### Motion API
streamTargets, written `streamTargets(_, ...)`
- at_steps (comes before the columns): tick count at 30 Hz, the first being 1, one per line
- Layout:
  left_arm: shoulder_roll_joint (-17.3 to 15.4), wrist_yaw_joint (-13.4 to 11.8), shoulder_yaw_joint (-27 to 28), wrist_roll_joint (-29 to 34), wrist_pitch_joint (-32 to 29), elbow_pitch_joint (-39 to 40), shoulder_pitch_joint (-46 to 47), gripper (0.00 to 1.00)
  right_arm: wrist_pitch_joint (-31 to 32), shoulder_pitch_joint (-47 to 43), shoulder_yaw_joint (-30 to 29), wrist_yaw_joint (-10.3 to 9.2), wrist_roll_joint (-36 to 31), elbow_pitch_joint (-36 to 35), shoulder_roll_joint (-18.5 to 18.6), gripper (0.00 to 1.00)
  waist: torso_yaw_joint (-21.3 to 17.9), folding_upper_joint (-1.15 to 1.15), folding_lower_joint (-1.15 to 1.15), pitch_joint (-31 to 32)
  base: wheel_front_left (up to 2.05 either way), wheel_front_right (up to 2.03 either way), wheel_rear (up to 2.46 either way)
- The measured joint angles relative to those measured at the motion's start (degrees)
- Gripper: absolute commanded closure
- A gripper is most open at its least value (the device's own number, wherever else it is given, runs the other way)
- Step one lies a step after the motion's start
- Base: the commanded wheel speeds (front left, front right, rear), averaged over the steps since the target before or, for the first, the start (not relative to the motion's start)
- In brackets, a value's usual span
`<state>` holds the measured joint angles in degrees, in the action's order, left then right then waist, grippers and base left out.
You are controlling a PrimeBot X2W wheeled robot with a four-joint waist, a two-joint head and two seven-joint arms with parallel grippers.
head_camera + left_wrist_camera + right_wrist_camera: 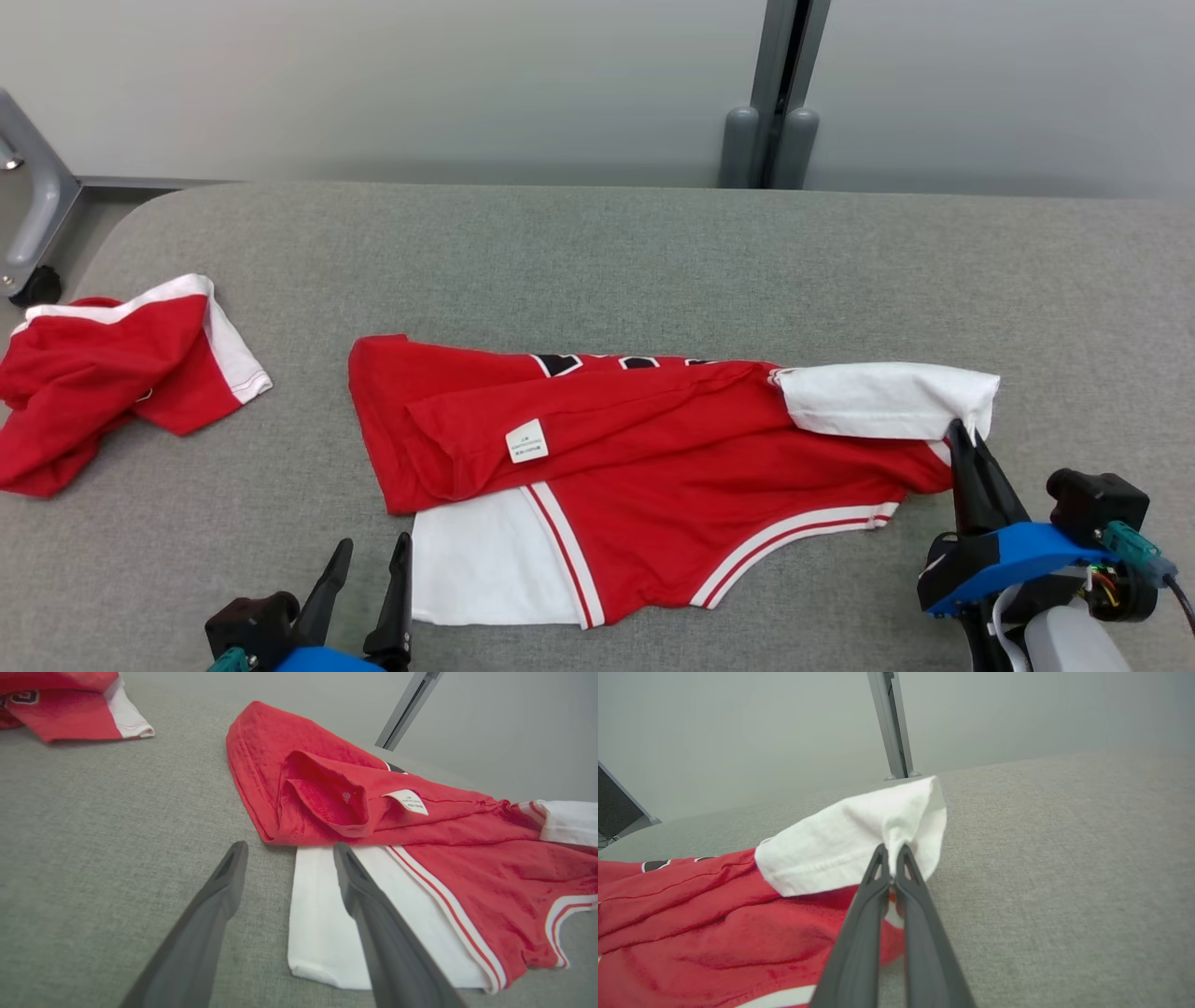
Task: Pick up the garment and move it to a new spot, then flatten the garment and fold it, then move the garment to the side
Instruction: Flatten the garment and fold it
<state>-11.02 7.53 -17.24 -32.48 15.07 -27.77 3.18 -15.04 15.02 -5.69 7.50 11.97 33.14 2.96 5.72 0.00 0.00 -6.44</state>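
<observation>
Grey table [653, 271], head view: shirt [644, 467] lies lengthwise left-right, right gripper [959, 434] at its right end; left wrist: left gripper [289, 849] spread wide, empty, by the near white panel [322, 924]; right wrist: jaws pinched closed on white sleeve [859, 835].

Garment [653, 467]: soft red and white knit cloth, matt, finely fuzzy up close. Its label [527, 441] is a smooth white tag. Second garment [103, 373], far left: the same matt cloth. Table [597, 271]: coarse grey woven cover, matt and rough. Left gripper [374, 539] and right gripper [959, 429]: fingers of dark, smooth, matt plastic. Blue shell [1018, 551] at near right: smooth plastic, slight sheen. Post [780, 93], far: smooth grey metal.
</observation>
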Motion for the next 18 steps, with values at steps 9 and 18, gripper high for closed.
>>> streamTargets(9,1.5,0.0,1.4,1.7,0.0,-0.8,-1.9,0.0,0.0,-4.1,4.8,-0.01,3.6,-4.0,4.5,1.0,-2.9,0.0,0.0,3.7,0.0,0.0,0.0)
streamTargets(18,2.4,0.0,1.9,2.3,0.0,-1.3,-2.2,0.0,4.6,-14.0,10.1,-0.01,14.8,-1.0,11.9,1.0,-3.3,0.0,0.0,5.4,0.0,0.0,0.0)
